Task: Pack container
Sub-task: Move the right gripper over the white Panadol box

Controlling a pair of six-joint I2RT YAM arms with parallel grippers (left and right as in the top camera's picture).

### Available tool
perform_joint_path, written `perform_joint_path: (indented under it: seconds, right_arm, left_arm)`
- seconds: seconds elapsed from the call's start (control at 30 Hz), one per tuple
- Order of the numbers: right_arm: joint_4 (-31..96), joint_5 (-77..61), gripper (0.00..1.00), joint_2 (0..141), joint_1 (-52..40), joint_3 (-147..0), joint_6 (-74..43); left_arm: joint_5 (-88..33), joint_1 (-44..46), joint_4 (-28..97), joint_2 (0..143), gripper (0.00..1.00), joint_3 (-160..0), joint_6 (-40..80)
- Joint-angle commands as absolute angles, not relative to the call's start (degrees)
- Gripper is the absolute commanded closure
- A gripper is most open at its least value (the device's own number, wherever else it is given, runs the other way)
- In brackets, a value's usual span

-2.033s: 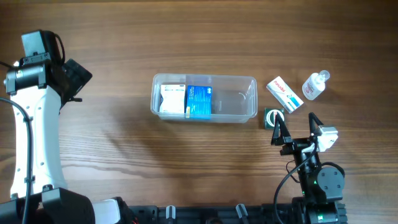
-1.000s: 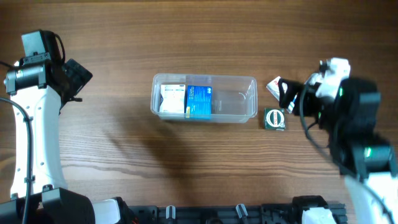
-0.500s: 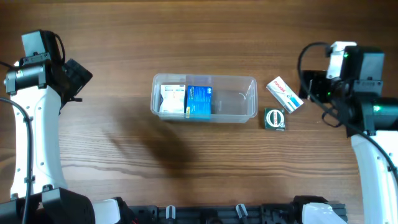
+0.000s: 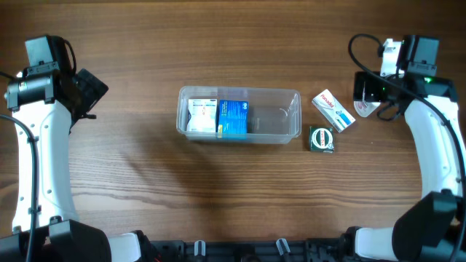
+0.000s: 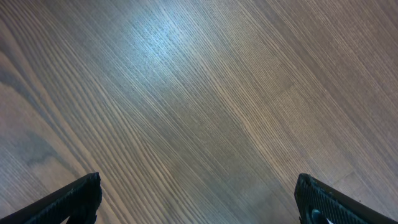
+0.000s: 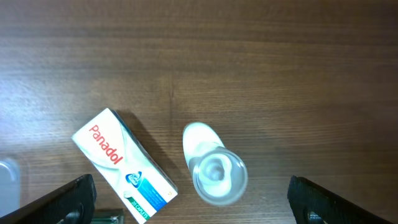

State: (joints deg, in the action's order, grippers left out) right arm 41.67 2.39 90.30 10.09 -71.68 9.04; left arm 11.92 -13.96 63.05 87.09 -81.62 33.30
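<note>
Container (image 4: pixel 275 122) sits centre of desk (image 4: pixel 240 196), left end filled. Both arms' jaws stand wide apart, empty. Right jaws hang over the bottle (image 6: pixel 214 171), seemingly upright: centre on it before descending, keeping clear of the pill box (image 6: pixel 121 165) nearby.

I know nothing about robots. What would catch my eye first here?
A clear container sits mid-table, with a white box and a blue box packed at its left end. To its right sit a Panadol box, a green box and a small white bottle with a clear cap. The white left arm and right arm flank the scene.
</note>
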Motion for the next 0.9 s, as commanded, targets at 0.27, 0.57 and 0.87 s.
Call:
perform_joint_path:
  seconds: [0.27,0.57,0.87]
  right_arm:
    - [41.1,4.1,0.02,97.1,13.5,-72.8,11.9]
    - [41.1,-3.9,0.13,100.0,14.3,-72.6,18.2]
    - [40.1,-2.6,0.35,101.3,14.3,-72.6,19.5]
  left_arm:
    - [11.8,-14.2,63.1,86.4,0.0,-82.4,33.3]
    - [11.8,-14.2,63.1,86.4,0.0,-82.4,33.3]
    - [11.8,-14.2,63.1,86.4,0.0,-82.4,33.3]
